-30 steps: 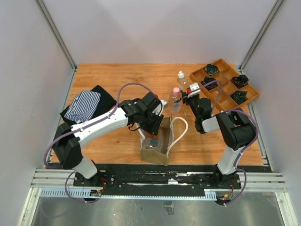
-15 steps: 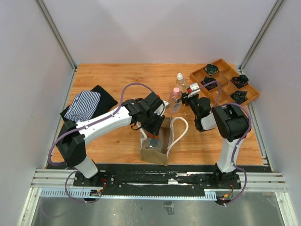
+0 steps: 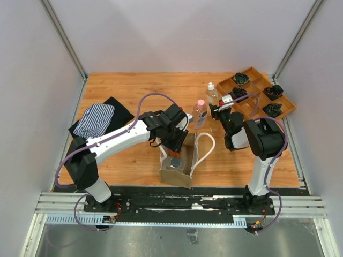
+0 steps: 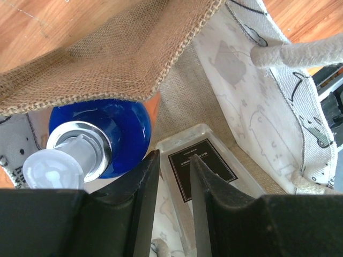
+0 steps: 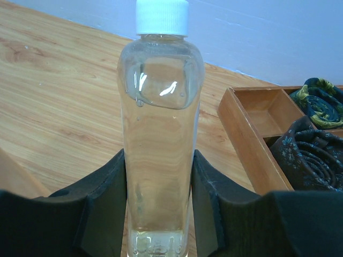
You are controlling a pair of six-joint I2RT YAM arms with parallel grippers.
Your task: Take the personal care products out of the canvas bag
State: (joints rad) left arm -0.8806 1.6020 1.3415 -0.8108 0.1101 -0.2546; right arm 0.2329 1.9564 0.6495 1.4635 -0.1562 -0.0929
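Bag's burlap edge hides the blue-capped bottle [image 4: 107, 128] body. I can't see the white-capped bottle [image 5: 161, 107] base, it's cut off. Left gripper [image 4: 174, 158] is inside the canvas bag [image 4: 107, 59], jaws narrowly apart, gripping nothing, blue cap just left, clear labelled container [image 4: 203, 166] below. Right gripper [image 5: 159, 160] jaws clamp the white-capped bottle upright near the wooden tray [image 5: 241, 128].

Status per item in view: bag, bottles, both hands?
canvas bag: upright, mouth open.
blue-capped bottle: inside bag.
pink-capped bottle: upright on table, free.
white-capped bottle: upright, clamped in right hand.
right hand: shut on white-capped bottle.
left hand: in bag mouth, jaws slightly apart, grip unclear.
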